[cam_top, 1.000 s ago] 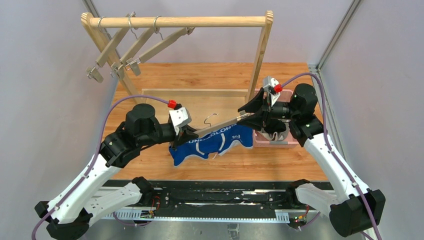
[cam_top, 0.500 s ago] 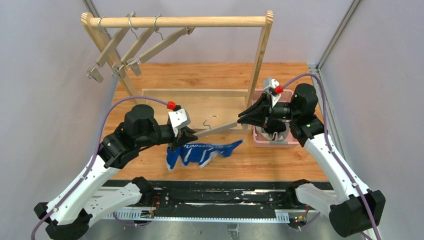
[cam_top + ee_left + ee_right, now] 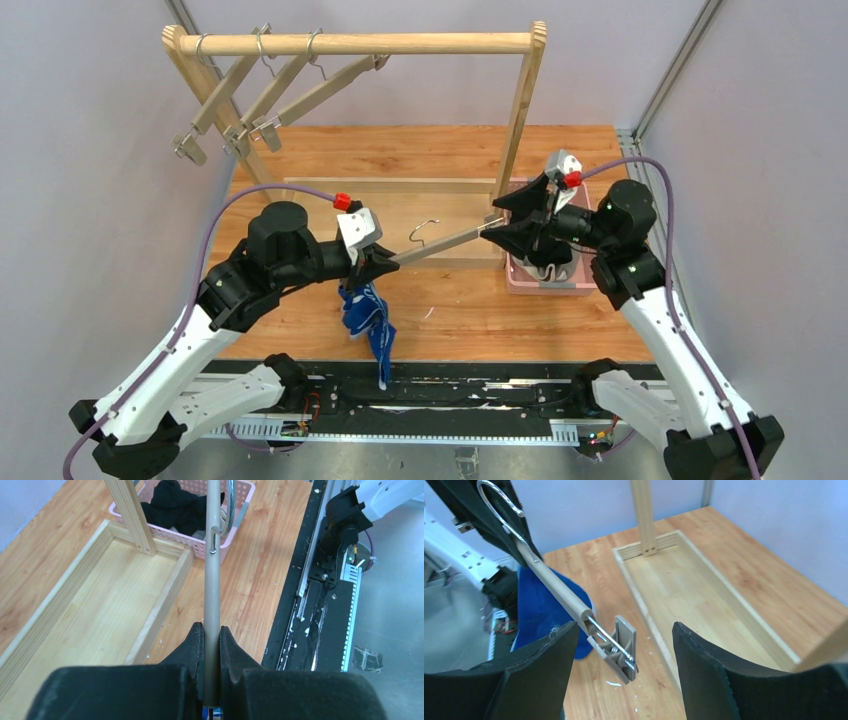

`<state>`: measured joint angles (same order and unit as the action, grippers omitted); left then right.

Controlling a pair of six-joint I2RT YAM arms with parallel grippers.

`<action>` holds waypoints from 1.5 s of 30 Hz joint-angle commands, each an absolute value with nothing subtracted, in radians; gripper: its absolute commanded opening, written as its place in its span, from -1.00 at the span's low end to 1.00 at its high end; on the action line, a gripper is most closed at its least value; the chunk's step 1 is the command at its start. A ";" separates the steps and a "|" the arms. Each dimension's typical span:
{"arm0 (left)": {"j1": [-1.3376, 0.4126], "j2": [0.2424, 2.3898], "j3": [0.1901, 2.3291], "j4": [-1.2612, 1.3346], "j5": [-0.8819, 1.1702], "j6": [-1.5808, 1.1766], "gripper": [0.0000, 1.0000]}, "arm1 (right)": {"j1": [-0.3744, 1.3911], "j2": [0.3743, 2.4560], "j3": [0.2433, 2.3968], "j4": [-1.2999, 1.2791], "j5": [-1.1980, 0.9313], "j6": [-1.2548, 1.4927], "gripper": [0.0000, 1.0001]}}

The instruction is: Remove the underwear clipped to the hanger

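The bright blue underwear (image 3: pixel 366 318) hangs limp from the left end of a tan clip hanger (image 3: pixel 445 243), reaching down past the table's front edge. It also shows in the right wrist view (image 3: pixel 538 611). My left gripper (image 3: pixel 385 264) is shut on the hanger bar (image 3: pixel 213 575). My right gripper (image 3: pixel 491 226) is open, its jaws on either side of the hanger's right clip (image 3: pixel 622 648), which is bare. The black underwear (image 3: pixel 175 505) lies in the pink basket (image 3: pixel 571 286). The grey underwear lies there too.
A wooden rack (image 3: pixel 360 44) at the back carries three bare clip hangers (image 3: pixel 255 105) at its left end. Its low wooden base frame (image 3: pixel 157 612) lies on the table between the arms. The rack's right post (image 3: pixel 521 105) stands beside the basket.
The blue underwear has come off the right clip and swung down to hang from the left end only. The right gripper has drawn back to the right and up.
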<state>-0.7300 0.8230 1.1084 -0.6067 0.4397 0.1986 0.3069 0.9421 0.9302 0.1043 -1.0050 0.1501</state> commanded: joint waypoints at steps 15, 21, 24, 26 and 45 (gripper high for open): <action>-0.735 0.842 1.130 -0.333 0.470 0.102 -0.99 | 0.298 0.749 0.864 0.106 -0.710 0.207 0.21; -0.735 0.834 1.063 -0.166 0.499 0.033 -1.00 | 0.298 0.737 0.816 0.256 -0.746 0.296 0.11; -0.735 0.828 0.998 -0.012 0.502 -0.045 -0.99 | 0.298 0.749 0.803 0.371 -0.781 0.371 0.12; -0.735 0.833 0.961 0.087 0.503 -0.112 -1.00 | 0.298 0.763 0.786 0.497 -0.804 0.431 0.11; -0.736 0.939 0.818 0.630 0.559 -0.487 -0.99 | 0.298 0.962 0.774 1.258 -0.873 0.902 0.02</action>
